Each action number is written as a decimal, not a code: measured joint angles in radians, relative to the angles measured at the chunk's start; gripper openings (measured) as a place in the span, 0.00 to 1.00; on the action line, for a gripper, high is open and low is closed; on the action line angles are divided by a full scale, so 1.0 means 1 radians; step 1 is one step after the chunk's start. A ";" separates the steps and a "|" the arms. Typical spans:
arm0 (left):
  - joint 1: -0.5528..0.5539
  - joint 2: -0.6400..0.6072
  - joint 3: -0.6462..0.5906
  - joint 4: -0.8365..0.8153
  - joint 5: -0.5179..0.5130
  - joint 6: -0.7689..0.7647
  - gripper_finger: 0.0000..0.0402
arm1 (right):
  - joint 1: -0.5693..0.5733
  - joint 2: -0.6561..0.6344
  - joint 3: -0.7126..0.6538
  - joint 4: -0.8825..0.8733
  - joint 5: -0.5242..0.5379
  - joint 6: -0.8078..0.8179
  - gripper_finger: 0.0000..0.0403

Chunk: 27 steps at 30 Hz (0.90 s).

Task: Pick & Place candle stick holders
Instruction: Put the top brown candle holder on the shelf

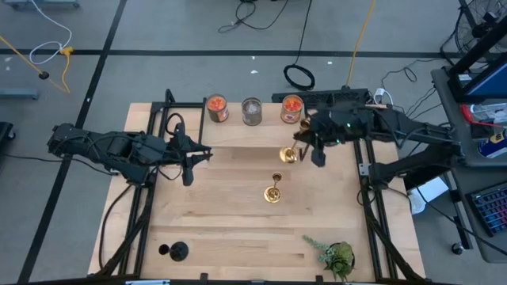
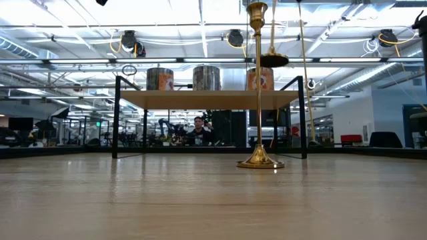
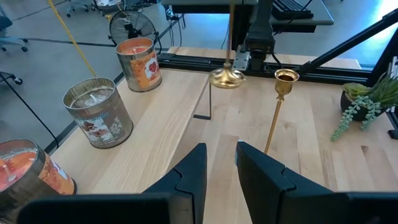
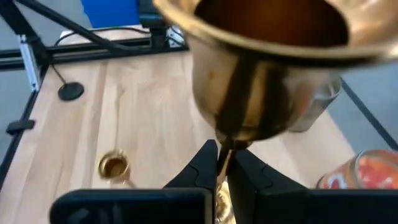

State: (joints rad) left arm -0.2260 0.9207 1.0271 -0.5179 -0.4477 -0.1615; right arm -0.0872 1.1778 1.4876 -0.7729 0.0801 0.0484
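From above, my right gripper [image 1: 307, 152] carries a gold candlestick [image 1: 289, 153]; its round base and cup show beside my fingers, just in front of the right-hand orange jar [image 1: 292, 108]. Between that jar and the other orange jar [image 1: 217, 108] sits the silver-grey jar [image 1: 251, 111]. A second gold candlestick [image 1: 275, 191] stands upright near the middle of the table [image 1: 222, 229], nearer the front edge than the carried one. The black candlestick [image 1: 175, 252] lies far from the jars at the front left corner, its shape hard to read. A small green plant [image 1: 336, 256] sits at the front right. My left gripper [image 1: 188, 165] hangs over the table well left of the standing candlestick.

At table height, the standing candlestick [image 2: 259, 87] shows a flared round base, thin stem and small top cup. Behind it the carried one's base [image 2: 273, 60] floats clear of the wood, its stem cut off by the top edge. A person [image 2: 198, 131] sits far behind.

Past my left fingers [image 3: 189, 177], parted with nothing between them, the standing candlestick [image 3: 278, 106] rises beyond; the carried base [image 3: 226, 78] hangs farther on.

My right wrist sees my fingers [image 4: 200, 171] clamped on the thin stem, with the shiny top cup filling the view, blurred and cut off.
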 joint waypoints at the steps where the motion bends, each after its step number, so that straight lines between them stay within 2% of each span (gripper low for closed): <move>1: 0.000 0.000 0.000 0.000 0.000 0.001 0.23 | -0.014 0.016 0.015 -0.005 -0.003 -0.011 0.03; 14: 0.000 0.000 0.000 -0.002 0.001 0.000 0.23 | -0.213 0.146 0.029 -0.002 -0.001 -0.073 0.04; 21: 0.000 0.001 0.000 -0.003 0.001 0.002 0.23 | -0.253 0.149 0.029 -0.004 -0.004 -0.061 0.04; 27: 0.000 0.001 0.000 -0.003 0.001 0.001 0.23 | -0.254 0.149 0.029 -0.005 -0.003 -0.021 0.10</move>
State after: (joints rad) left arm -0.2260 0.9215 1.0271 -0.5213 -0.4465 -0.1604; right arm -0.3412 1.3266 1.5166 -0.7776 0.0772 0.0278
